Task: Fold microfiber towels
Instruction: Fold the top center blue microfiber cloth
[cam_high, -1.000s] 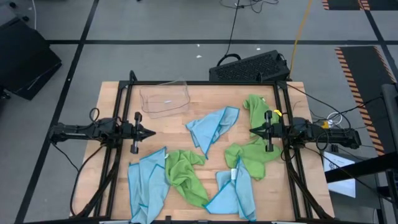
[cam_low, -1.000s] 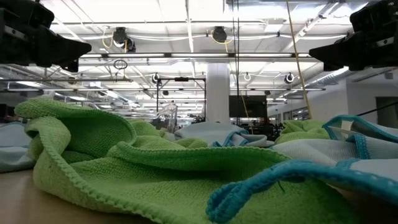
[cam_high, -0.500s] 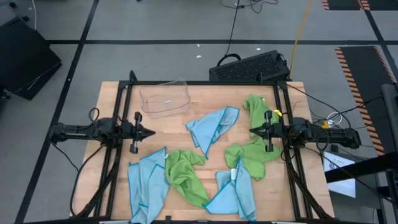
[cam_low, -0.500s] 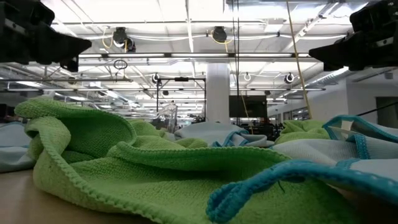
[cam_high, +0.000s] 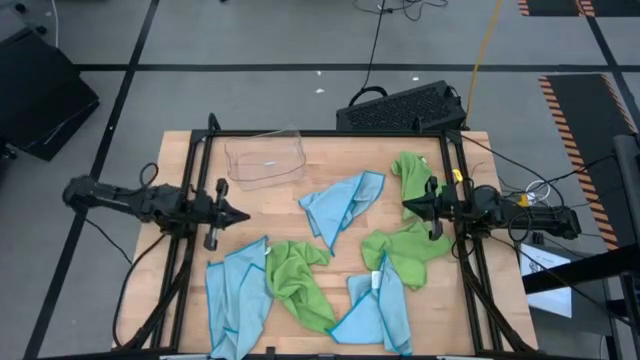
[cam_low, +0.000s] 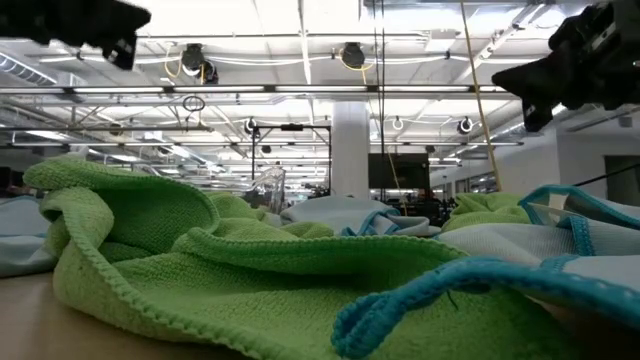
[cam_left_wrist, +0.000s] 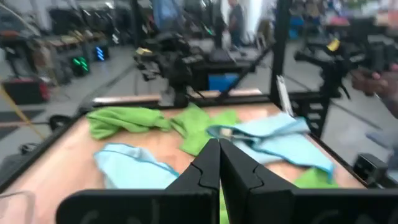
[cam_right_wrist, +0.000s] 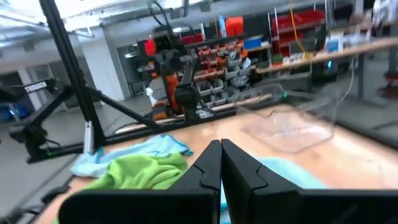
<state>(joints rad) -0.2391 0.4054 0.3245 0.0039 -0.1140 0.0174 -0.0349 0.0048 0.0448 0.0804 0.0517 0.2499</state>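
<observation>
While the lower half of the low view is filled largely by a crumpled lime-green microfiber towel (cam_low: 230, 270) at the near edge, with a light-blue hemmed towel (cam_low: 520, 275) cut off at its right, most of the wooden surface (cam_high: 280, 205) behind them is hidden there, and only dark parts of the two arms show at the upper corners. From above, the cloths lie loose and unfolded: a light-blue towel at the middle (cam_high: 340, 205), a lime-green towel at the far right (cam_high: 410, 175) running down into a second green heap at the right (cam_high: 400, 250), a light-blue towel at the near left (cam_high: 235, 295), the green one at near centre (cam_high: 295, 285), and the blue one with a small white tag at near right (cam_high: 380, 310). Several overlap, so their edges are hard to separate. A clear plastic tray (cam_high: 265, 160) stands at the far left of the surface, with nothing visible inside it. The left gripper (cam_high: 243, 214) hangs over bare wood at the left side, fingers pressed together and holding nothing. The right gripper (cam_high: 405, 209) hangs at the right, beside the green towels, fingers likewise closed and empty. Both wrist views are blurred; each shows its own dark fingers (cam_left_wrist: 211, 168) (cam_right_wrist: 214, 165) meeting in a point above the surface.
</observation>
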